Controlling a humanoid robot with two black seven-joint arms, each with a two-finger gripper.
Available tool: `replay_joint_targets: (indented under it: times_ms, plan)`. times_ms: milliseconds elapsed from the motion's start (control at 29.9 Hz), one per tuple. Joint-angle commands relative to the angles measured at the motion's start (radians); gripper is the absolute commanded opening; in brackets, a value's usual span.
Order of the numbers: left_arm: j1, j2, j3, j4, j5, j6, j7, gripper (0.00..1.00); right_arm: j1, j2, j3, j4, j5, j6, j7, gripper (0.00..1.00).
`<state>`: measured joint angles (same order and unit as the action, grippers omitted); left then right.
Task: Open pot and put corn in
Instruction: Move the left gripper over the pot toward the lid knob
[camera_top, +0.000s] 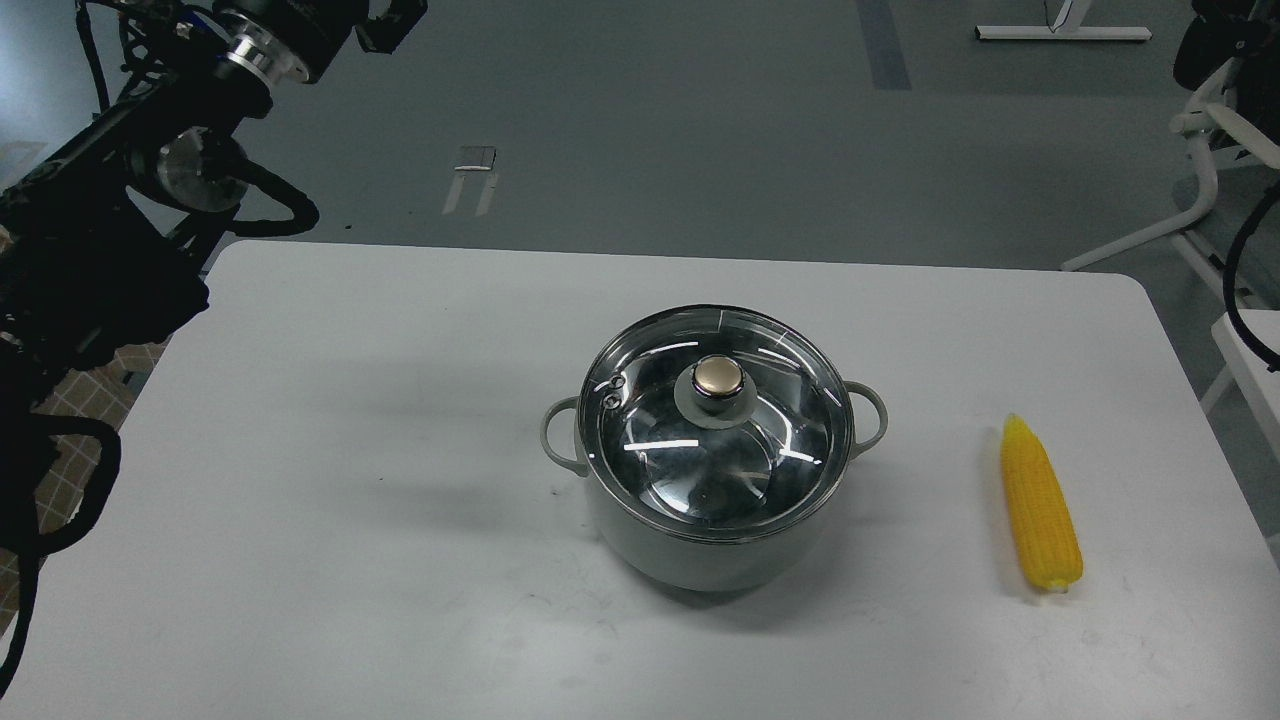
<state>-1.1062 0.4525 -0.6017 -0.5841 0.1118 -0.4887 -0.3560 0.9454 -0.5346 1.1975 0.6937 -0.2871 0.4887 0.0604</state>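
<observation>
Lid (716, 420) seated on pot (690, 555); corn (1040, 505) lies well apart on bench (350, 500), awaiting opening. Left claw (390, 25): I cannot tell its spread.

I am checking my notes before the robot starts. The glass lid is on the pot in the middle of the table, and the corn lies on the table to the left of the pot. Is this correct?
One detail is wrong. In the head view the corn lies to the right of the pot, not the left. The glass lid is indeed on the pot, mid-table.
</observation>
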Motion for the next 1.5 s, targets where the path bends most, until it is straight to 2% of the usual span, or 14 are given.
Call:
replay_joint_targets:
  times_ms: [0, 535, 669, 735, 903, 1070, 1203, 1270, 1471]
  plan:
    - [0.002, 0.005, 0.005, 0.001, -0.001, 0.0, -0.001, 0.98, 0.003, -0.005, 0.001, -0.002, -0.001, 0.0, 0.001, 1.0]
    - [0.002, 0.037, 0.01, -0.002, 0.005, 0.0, 0.0, 0.98, -0.007, -0.041, 0.004, -0.011, 0.002, 0.0, 0.007, 1.0]
    - [0.002, 0.073, 0.026, -0.06, 0.032, 0.0, -0.003, 0.98, -0.01, -0.041, 0.005, -0.01, 0.002, 0.0, 0.009, 1.0]
    - [0.002, 0.109, 0.045, -0.126, 0.083, 0.0, -0.008, 0.98, -0.016, -0.041, 0.007, -0.008, 0.002, 0.0, 0.01, 1.0]
    - [0.011, 0.224, 0.045, -0.408, 0.371, 0.005, -0.009, 0.96, -0.033, -0.053, 0.014, -0.005, 0.002, 0.0, 0.01, 1.0]
    - [0.034, 0.276, 0.046, -0.716, 0.788, 0.14, -0.009, 0.92, -0.059, -0.059, 0.034, -0.005, 0.002, 0.0, 0.01, 1.0]
    - [0.055, 0.267, 0.057, -0.819, 1.073, 0.179, -0.009, 0.91, -0.079, -0.062, 0.034, -0.003, 0.002, 0.0, 0.01, 1.0]
    - [0.081, 0.25, 0.057, -0.873, 1.324, 0.183, -0.009, 0.88, -0.089, -0.071, 0.034, -0.002, 0.002, 0.0, 0.009, 1.0]
    - [0.141, 0.158, 0.06, -0.924, 1.664, 0.185, -0.024, 0.84, -0.097, -0.094, 0.034, -0.003, 0.002, 0.0, 0.009, 1.0]
